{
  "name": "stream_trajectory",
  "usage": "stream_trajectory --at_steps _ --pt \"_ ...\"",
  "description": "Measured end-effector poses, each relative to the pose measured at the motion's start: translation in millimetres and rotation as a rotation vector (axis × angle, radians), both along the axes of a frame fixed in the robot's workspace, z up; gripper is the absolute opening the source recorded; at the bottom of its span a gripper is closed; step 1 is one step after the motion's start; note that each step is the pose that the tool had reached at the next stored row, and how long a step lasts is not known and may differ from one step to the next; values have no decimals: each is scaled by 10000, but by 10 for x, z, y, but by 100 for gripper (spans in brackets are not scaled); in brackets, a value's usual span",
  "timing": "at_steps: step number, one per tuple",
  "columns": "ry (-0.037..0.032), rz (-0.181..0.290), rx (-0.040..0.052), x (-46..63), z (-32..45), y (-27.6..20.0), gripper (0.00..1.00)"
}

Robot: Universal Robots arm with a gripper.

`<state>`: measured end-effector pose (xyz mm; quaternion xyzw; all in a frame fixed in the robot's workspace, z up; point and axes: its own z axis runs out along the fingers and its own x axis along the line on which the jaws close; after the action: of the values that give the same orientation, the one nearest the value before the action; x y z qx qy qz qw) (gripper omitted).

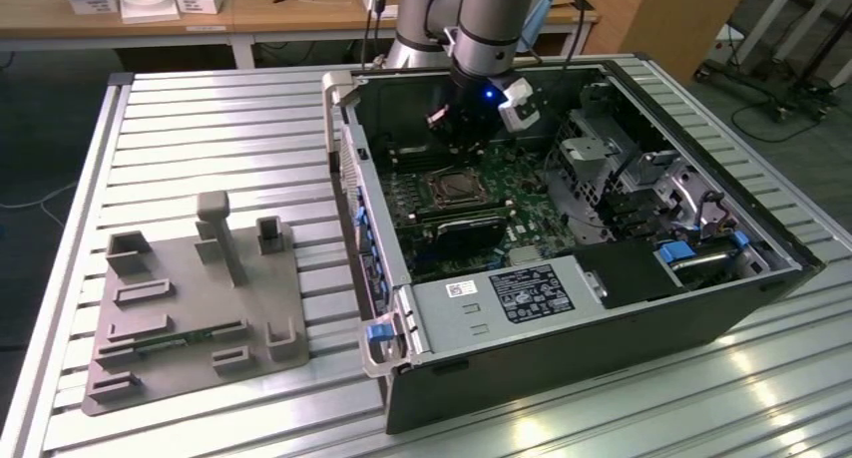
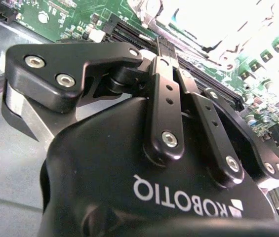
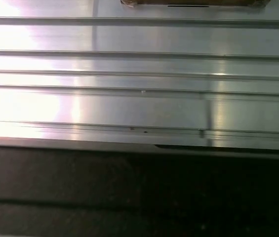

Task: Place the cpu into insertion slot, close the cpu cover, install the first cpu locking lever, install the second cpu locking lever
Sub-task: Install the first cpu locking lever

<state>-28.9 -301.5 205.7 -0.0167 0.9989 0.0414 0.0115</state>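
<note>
In the exterior view my gripper (image 1: 462, 154) reaches down into the open computer case (image 1: 399, 378), just behind the cpu socket on the green motherboard (image 1: 513, 169). The cpu cover (image 1: 460, 189), a silvery frame, lies flat on the socket. Its centre shows a dull square that I cannot tell to be the cpu. The second wrist view shows the gripper (image 2: 165, 43) shut, its fingers (image 2: 163, 94) meeting over black memory slots (image 2: 129, 34). Beside them is a glaring patch of socket metal (image 2: 203, 24). I see nothing held. The locking levers are too small to make out.
A labelled grey box (image 1: 522, 293) fills the case's near end, and a drive cage (image 1: 626, 159) stands on the exterior view's right. A grey fixture plate (image 1: 187, 298) lies on the slatted aluminium table (image 1: 226, 129), whose slats (image 3: 139, 74) also appear in the first wrist view.
</note>
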Motion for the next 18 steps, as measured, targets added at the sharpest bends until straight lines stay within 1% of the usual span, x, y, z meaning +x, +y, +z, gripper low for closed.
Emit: stream_trajectory --at_steps 16,18 --pt "0 0 0 14 -42 3 10" --pt "-2 1 -13 15 -44 3 10"
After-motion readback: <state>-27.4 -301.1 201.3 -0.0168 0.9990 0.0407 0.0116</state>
